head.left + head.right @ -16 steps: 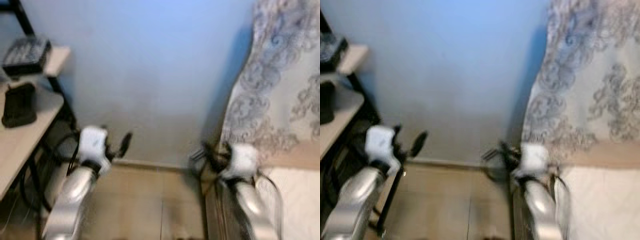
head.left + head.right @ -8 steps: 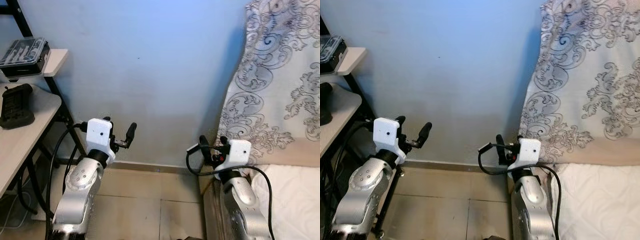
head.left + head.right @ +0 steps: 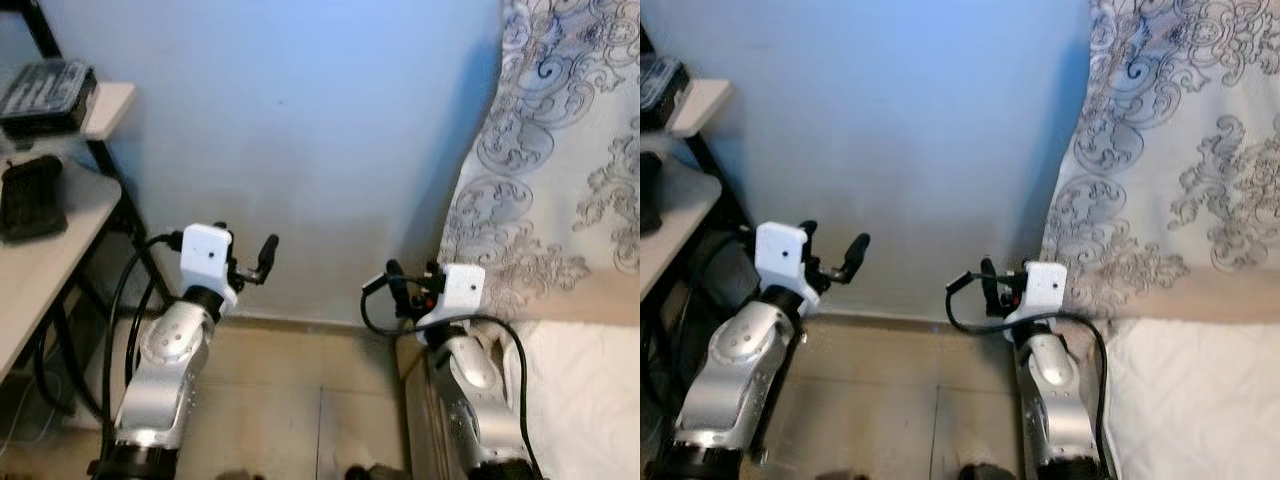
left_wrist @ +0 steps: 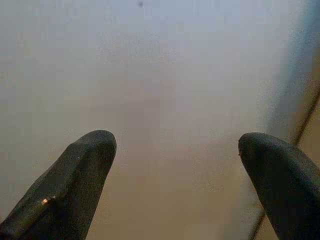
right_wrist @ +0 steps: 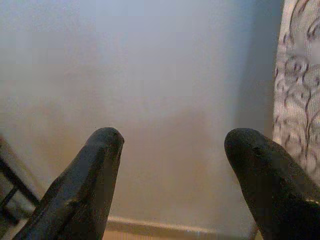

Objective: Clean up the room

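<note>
while the robot faces a bare blue wall [image 3: 300, 130], both arms are raised in front of it with nothing between their fingers: the left claw [image 4: 177, 185] is spread wide open, aimed at plain wall, and the right claw [image 5: 172, 185] is likewise wide open, looking at the wall with a strip of the patterned curtain [image 3: 570, 150] at one side. no loose item to tidy lies on the tiled floor [image 3: 300, 400] between the arms, so my reading is that the robot is between steps, looking for its next thing. the only candidates for tidying sit on the counter [image 3: 40, 260] at the robot's left: a black object [image 3: 30, 195] near the counter's back edge, standing roughly upright though blurred, and a dark lidded case [image 3: 45, 90] on the small shelf [image 3: 105, 105] above and behind it. both lie to the left of the left claw and higher than it, well apart from the right claw, so the left arm is clearly the nearer one and the robot would likely need to turn left first. the bed [image 3: 590, 390] with pale bedding sits at the right, close beside the right arm, below the curtain's hem.
</note>
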You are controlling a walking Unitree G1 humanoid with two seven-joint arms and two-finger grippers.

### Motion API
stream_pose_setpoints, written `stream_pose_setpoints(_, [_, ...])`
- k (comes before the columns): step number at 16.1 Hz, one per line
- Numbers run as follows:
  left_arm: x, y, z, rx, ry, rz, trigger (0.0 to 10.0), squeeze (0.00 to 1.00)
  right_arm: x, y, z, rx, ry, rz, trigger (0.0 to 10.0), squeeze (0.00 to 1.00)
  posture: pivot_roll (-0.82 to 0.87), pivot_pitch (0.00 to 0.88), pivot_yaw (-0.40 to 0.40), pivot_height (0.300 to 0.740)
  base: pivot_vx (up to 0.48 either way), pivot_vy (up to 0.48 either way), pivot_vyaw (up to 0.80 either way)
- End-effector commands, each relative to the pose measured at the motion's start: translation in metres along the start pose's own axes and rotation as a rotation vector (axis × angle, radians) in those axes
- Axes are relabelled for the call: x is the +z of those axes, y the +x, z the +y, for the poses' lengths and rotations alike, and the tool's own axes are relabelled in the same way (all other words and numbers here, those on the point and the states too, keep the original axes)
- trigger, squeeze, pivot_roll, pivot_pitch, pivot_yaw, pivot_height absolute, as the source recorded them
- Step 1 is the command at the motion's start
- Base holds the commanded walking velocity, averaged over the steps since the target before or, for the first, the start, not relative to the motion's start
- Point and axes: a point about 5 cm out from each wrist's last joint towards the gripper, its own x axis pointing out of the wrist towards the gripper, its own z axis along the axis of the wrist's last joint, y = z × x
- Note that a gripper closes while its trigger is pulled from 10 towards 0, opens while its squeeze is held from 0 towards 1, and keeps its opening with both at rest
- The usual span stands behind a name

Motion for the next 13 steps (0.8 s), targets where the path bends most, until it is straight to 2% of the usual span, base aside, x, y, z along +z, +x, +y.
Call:
stream_pose_setpoints(1, [-0.0022, 0.0008, -0.0004, -0.004, 0.013, 0.008, 10.0, 0.0, -0.0014, 0.0011, 0.0016, 0.01, -0.01, 0.0, 10.0, 0.0, 0.03, 0.0, -0.024, 0.74, -0.319, 0.0, 0.0])
stream_pose_setpoints(13, [-0.0049, 0.0029, -0.0072, -0.04, 0.031, 0.001, 10.0, 0.0, -0.0062, 0.002, -0.0009, 0.014, -0.023, 0.017, 10.0, 0.0, 0.02, 0.0, -0.021, 0.74, -0.32, 0.0, 0.0])
